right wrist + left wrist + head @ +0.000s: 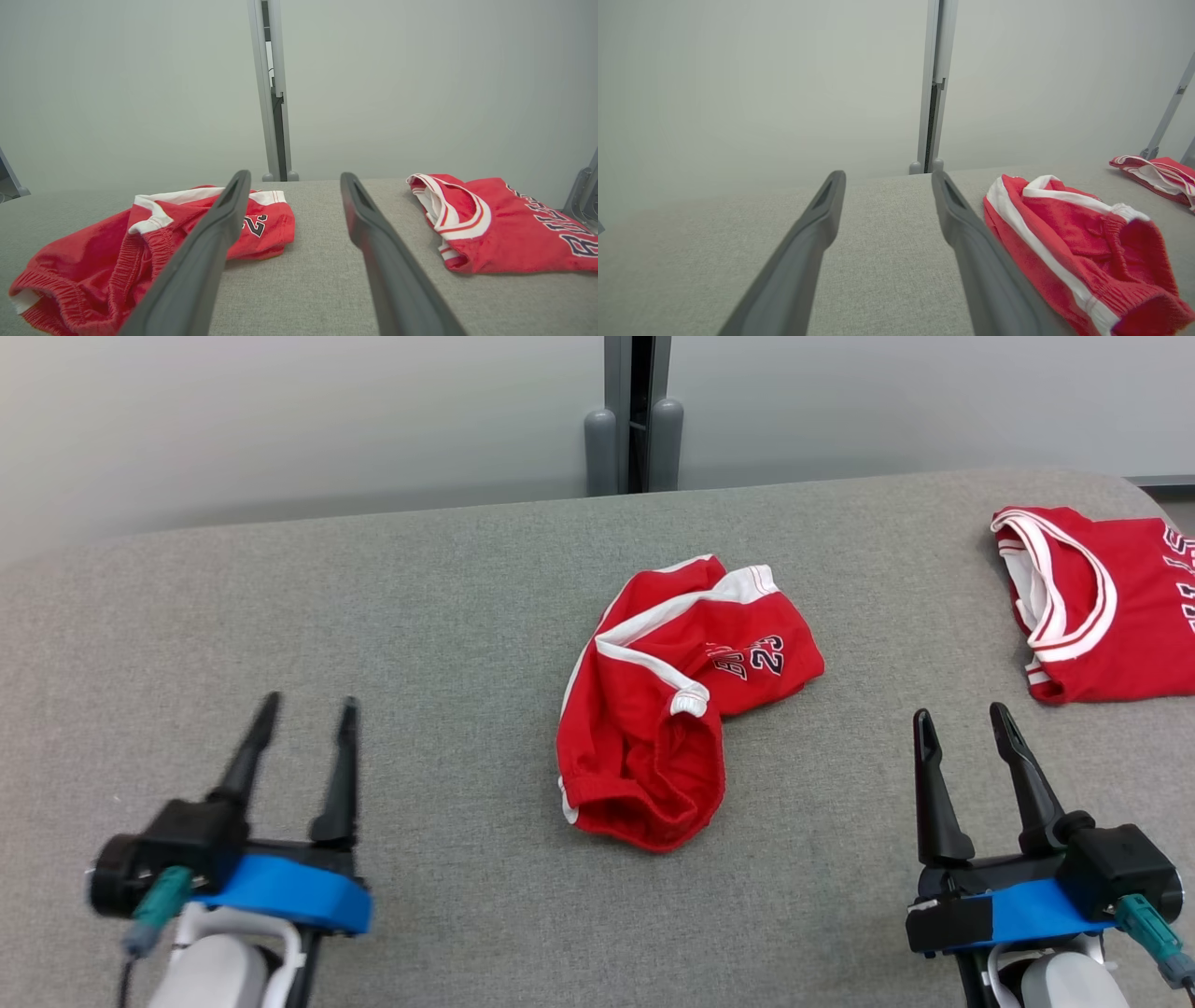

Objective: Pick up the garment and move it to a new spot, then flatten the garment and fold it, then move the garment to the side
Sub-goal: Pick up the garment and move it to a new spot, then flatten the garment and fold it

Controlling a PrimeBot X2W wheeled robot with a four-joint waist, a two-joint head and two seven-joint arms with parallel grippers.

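A crumpled pair of red shorts with white trim, the garment [667, 709], lies in a loose heap in the middle of the grey table [448, 616]. In the left wrist view the garment [1069, 238] sits to the right of my fingers; in the right wrist view the garment [140, 238] lies to the left. My left gripper [308, 709] hovers open at the lower left, well clear of the cloth, holding nothing. Over at the lower right my right gripper [962, 714] is open too, empty, and apart from the cloth.
A red jersey with white trim [1097, 602] lies flat at the table's far right edge, also seen as the jersey [504, 224]. A grey post [635, 420] stands behind the table's far edge against a pale wall.
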